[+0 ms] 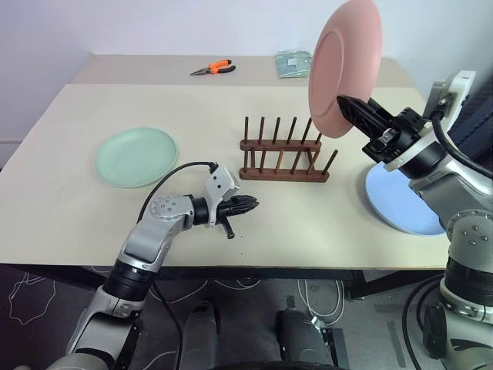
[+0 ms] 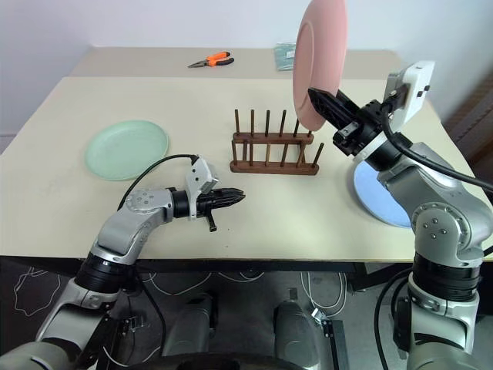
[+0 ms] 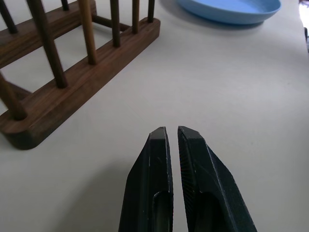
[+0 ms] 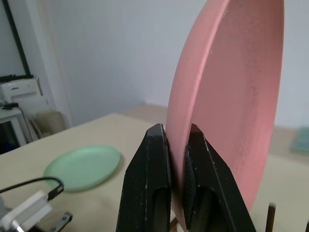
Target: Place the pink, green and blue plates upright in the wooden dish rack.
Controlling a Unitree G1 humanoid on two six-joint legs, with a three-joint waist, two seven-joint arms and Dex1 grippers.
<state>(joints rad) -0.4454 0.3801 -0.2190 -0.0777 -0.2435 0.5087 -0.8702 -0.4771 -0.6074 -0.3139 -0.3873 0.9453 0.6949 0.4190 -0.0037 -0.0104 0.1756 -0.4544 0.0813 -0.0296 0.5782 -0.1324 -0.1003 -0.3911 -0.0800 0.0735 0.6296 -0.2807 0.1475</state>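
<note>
Two right fingers [image 4: 195,159] clamp the pink plate [image 4: 231,96] upright; left fingers [image 3: 159,164] together, empty

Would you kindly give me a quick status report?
Right tool shut on pink plate, upright above rack. Left tool shut, empty. Green plate, blue plate flat on table. Rack unobstructed.

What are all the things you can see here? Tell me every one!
pink plate: 1, salmon pink, held upright in the air above the rack's right end
green plate: 1, mint green, flat on the table's left side
blue plate: 1, light blue, flat at the table's right edge
dish rack: 1, dark brown wood, mid-table, no plates in it
pliers: 1, orange handles, far side
packet: 1, greenish, far side
table: 1, beige
left pincer: 1, black, shut, holding nothing
right pincer: 1, black, shut on the pink plate
</note>
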